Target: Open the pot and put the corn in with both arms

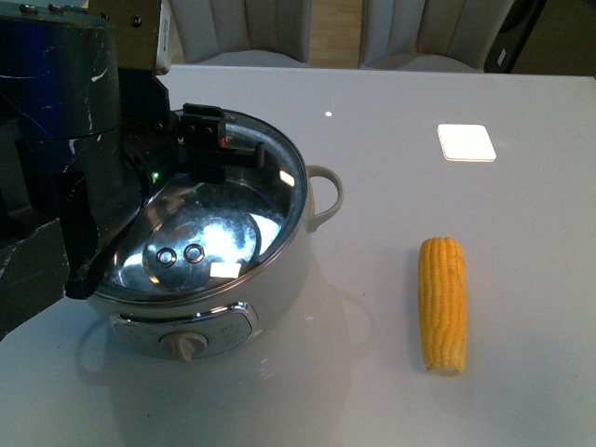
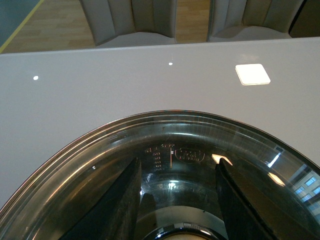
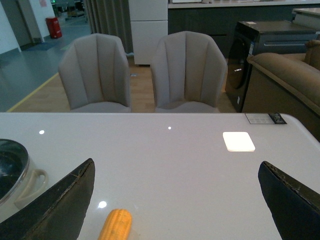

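The cream-white pot [image 1: 284, 279] stands at the front left of the table, its knob [image 1: 184, 345] facing me. The glass lid [image 1: 219, 228] with steel rim lies tilted over the pot's mouth. My left gripper [image 1: 203, 135] is closing on the lid at its far side. In the left wrist view the lid [image 2: 170, 132] fills the lower half, with the left gripper [image 2: 177, 200] around its knob. The corn [image 1: 441, 303] lies lengthwise on the table, right of the pot. My right gripper [image 3: 177, 200] is open and empty above the table; the corn's tip [image 3: 116, 225] and the pot's handle [image 3: 32, 185] show below it.
A bright white square patch [image 1: 466, 142] is on the table beyond the corn. Two grey chairs [image 3: 140, 70] stand behind the table's far edge. A sofa and a dark cabinet [image 3: 270, 45] are further back at the right.
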`<move>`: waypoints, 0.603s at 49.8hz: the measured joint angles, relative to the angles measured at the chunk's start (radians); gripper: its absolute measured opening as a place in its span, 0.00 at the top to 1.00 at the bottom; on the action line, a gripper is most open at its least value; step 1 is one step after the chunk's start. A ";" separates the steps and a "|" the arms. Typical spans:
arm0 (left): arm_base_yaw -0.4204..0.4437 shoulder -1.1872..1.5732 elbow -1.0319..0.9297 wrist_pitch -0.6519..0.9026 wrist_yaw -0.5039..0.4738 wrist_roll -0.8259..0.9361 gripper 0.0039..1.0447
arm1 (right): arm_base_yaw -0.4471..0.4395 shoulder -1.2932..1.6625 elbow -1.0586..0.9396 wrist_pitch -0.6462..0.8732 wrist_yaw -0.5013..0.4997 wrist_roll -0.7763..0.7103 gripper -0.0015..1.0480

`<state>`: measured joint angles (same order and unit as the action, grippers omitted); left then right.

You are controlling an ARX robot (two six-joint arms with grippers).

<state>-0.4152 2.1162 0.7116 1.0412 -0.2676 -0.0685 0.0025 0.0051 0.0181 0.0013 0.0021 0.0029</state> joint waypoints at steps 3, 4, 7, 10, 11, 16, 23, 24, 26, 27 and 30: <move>0.000 0.000 0.001 -0.005 -0.002 -0.004 0.62 | 0.000 0.000 0.000 0.000 0.000 0.000 0.08; 0.000 0.000 0.002 -0.007 -0.003 -0.005 0.62 | 0.000 0.000 0.000 0.000 0.000 0.000 0.08; 0.000 -0.001 0.003 -0.009 -0.006 -0.006 0.62 | 0.000 0.000 0.000 0.000 0.000 0.000 0.08; 0.000 -0.003 0.003 -0.014 -0.010 -0.007 0.62 | 0.000 0.000 0.000 0.000 0.000 0.000 0.08; 0.000 -0.005 0.004 -0.016 -0.011 -0.007 0.62 | 0.000 0.000 0.000 0.000 0.000 0.000 0.08; 0.002 -0.013 0.006 -0.030 -0.019 -0.007 0.62 | 0.000 0.000 0.000 0.000 0.000 0.000 0.08; 0.009 -0.037 0.008 -0.068 -0.021 -0.007 0.62 | 0.000 0.000 0.000 0.000 0.000 0.000 0.08; 0.010 -0.041 0.009 -0.076 -0.021 -0.007 0.62 | 0.000 0.000 0.000 0.000 0.000 0.000 0.08; 0.013 -0.051 0.011 -0.093 -0.021 -0.010 0.62 | 0.000 0.000 0.000 0.000 0.000 0.000 0.08; 0.014 -0.056 0.011 -0.100 -0.021 -0.013 0.62 | 0.000 0.000 0.000 0.000 0.000 0.000 0.08; 0.024 -0.083 0.012 -0.124 -0.018 -0.027 0.62 | 0.000 0.000 0.000 0.000 0.000 0.000 0.08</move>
<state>-0.3916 2.0335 0.7235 0.9169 -0.2859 -0.0952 0.0025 0.0051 0.0181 0.0013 0.0021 0.0029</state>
